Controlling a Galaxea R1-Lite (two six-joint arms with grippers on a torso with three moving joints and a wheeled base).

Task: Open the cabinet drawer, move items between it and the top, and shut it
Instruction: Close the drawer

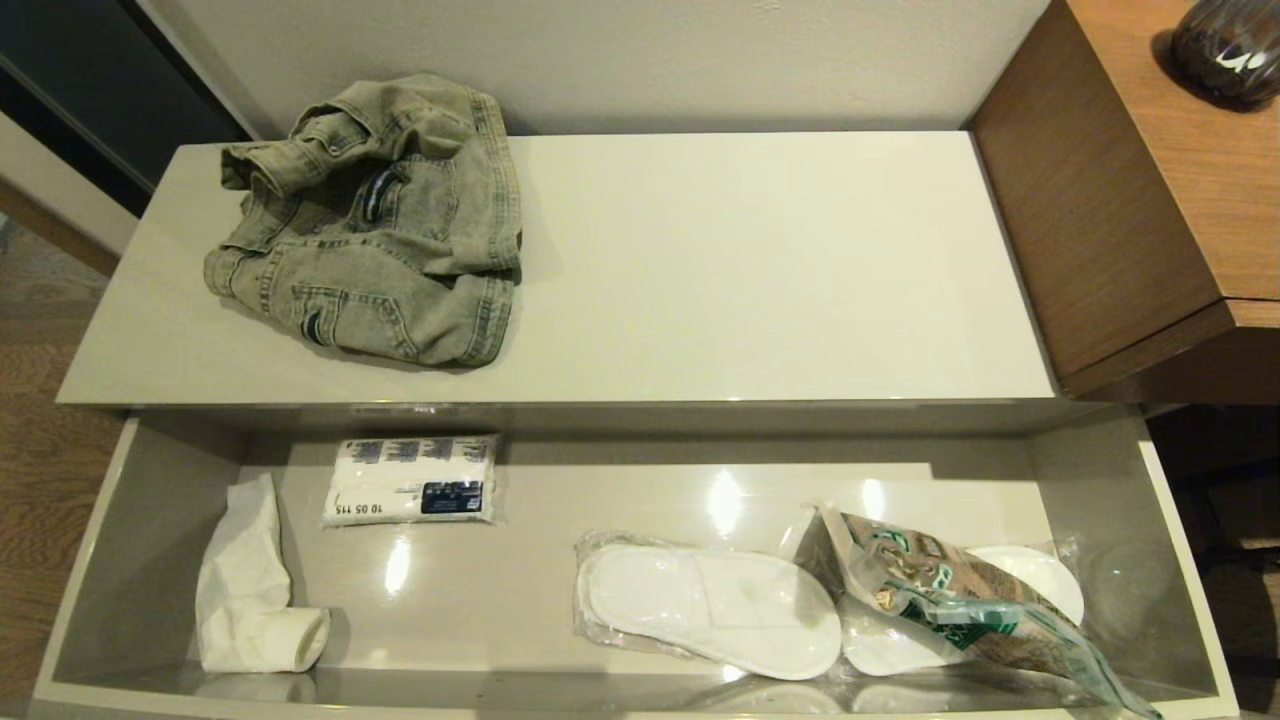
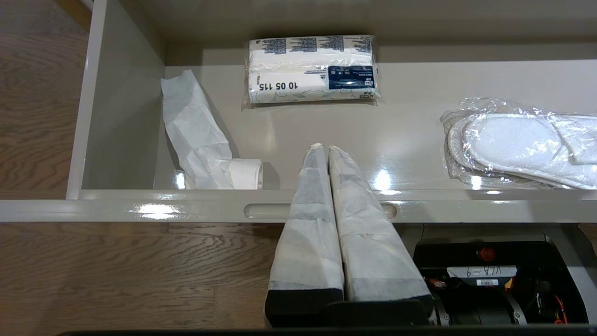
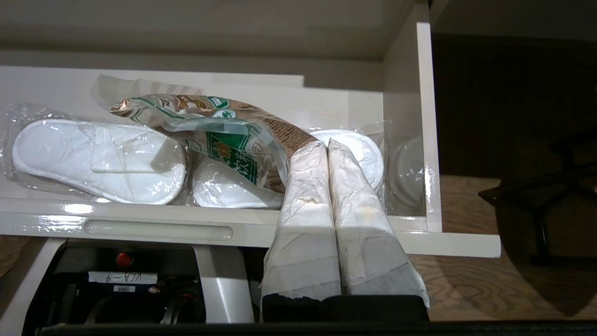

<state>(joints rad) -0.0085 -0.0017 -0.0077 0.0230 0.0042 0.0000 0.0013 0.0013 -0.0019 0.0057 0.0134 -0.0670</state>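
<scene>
Both grippers, left [image 2: 322, 148] and right [image 3: 326, 143], hang closed, empty; beyond the right fingers, the slippery food bag [image 3: 224, 135] could snag the slippers [image 3: 98, 158].

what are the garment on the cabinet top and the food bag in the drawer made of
The faded grey-green garment looks like washed denim: visible seams, stitched pockets, soft folds. The clear green-banded food bag looks like thin glossy plastic film: it crinkles, glints, and shows brown contents.
</scene>
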